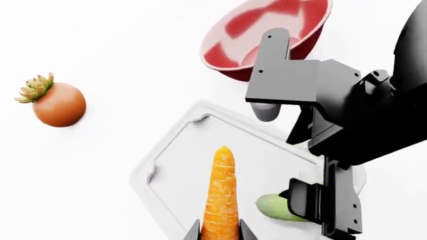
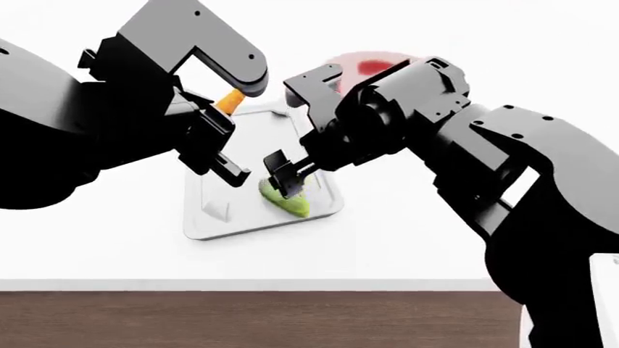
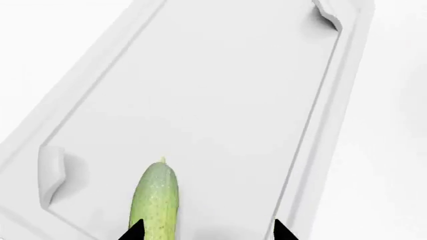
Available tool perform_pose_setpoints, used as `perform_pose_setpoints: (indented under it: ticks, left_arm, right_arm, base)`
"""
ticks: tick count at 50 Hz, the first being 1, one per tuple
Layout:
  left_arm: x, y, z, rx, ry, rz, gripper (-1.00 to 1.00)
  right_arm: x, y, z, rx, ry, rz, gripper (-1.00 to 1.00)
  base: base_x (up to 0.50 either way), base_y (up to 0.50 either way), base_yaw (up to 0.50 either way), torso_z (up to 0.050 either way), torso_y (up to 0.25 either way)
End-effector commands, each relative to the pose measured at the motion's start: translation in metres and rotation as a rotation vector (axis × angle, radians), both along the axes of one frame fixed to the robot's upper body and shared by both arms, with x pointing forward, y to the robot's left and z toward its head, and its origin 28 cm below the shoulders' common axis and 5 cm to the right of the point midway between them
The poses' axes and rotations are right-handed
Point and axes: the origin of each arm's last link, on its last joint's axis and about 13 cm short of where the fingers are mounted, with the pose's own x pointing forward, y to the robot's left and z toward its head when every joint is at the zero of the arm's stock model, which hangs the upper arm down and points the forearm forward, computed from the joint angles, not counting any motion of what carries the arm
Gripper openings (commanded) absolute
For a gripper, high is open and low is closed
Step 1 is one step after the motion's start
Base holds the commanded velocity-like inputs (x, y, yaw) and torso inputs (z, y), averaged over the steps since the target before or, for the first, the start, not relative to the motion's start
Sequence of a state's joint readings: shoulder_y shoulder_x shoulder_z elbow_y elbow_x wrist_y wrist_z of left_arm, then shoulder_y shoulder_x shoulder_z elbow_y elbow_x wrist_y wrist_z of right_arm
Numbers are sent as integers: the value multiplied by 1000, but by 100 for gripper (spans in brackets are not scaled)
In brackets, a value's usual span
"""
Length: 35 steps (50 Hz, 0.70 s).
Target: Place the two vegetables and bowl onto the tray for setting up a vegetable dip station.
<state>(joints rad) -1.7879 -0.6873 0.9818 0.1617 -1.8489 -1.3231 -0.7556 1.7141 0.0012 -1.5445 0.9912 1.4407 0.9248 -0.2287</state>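
Cucumber (image 3: 157,200) beside right tool's (image 3: 207,232) left fingertip

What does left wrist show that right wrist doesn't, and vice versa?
Left wrist only: the carrot between the left gripper's fingertips, the red bowl off the tray, a potted plant, and the right arm.
Right wrist only: the near tray corner tab up close.
Both: the white tray and the cucumber lying in it.

Both arms inward (tools low)
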Motion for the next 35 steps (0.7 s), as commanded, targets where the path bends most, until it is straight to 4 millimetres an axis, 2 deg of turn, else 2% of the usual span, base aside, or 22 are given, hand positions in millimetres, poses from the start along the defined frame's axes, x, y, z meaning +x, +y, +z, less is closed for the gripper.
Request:
perform_pose_setpoints:
  ticks: [1, 9, 22, 35]
  left_arm:
    - [0, 1, 0, 2, -2, 10, -100]
    - [2, 0, -2, -8, 14, 30, -100]
    - [9, -10, -9, 20, 97, 51, -100]
    - [12, -18, -20, -13, 230, 132, -100]
  right_arm:
    - [-4, -3, 19, 25, -35, -4, 100]
    - [-31, -20, 60, 72, -133, -35, 100]
    - [-77, -50, 93, 77, -211, -105, 100]
    - [-108, -63, 113, 76, -268, -149, 100]
  base:
    - [0, 0, 0, 0, 0]
    - [0, 0, 0, 0, 0]
    - [0, 0, 0, 0, 0]
    - [0, 0, 0, 0, 0]
